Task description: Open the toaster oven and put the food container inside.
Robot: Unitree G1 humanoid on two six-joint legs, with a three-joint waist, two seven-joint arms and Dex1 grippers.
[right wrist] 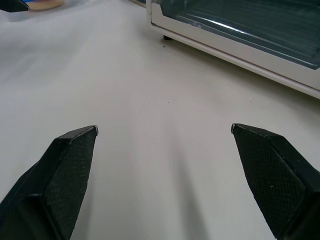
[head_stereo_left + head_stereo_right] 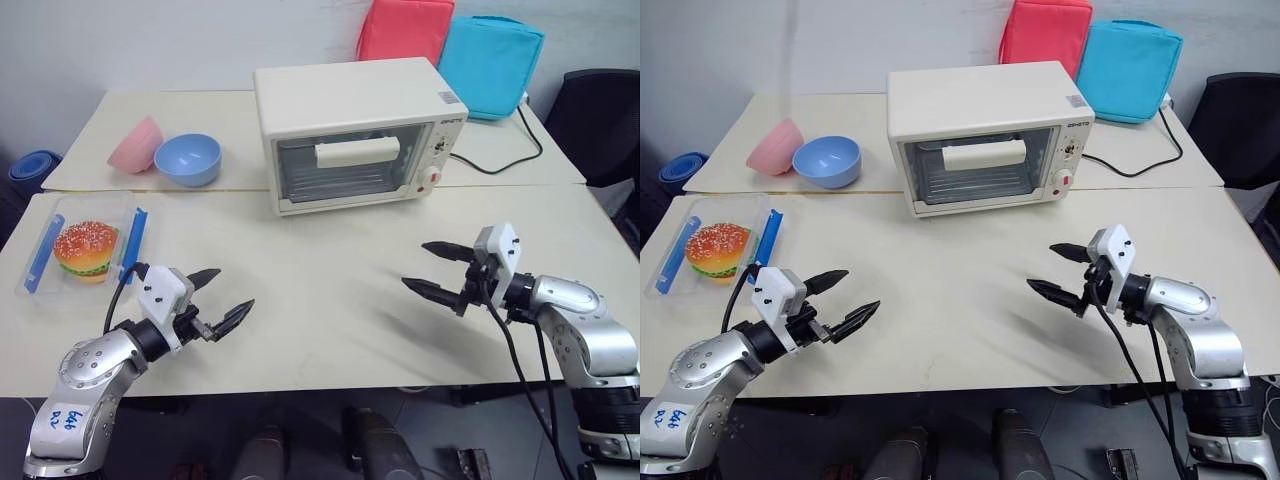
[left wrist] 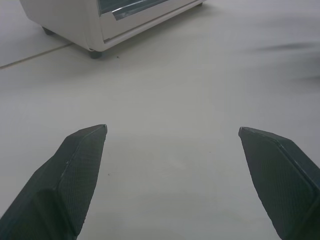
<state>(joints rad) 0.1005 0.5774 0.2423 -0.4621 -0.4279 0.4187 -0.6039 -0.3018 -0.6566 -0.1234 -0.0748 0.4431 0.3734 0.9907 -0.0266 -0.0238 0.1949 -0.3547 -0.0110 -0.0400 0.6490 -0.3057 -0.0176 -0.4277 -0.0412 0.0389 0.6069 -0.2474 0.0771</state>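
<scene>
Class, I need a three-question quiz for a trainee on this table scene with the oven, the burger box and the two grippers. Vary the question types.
1. True or false: the toaster oven door is shut.
2. Which gripper is nearer the food container? A) left gripper B) right gripper
3. Fill in: the pink bowl lies tipped beside the ____ bowl.

Key: 1 true; 2 A; 3 blue.
</scene>
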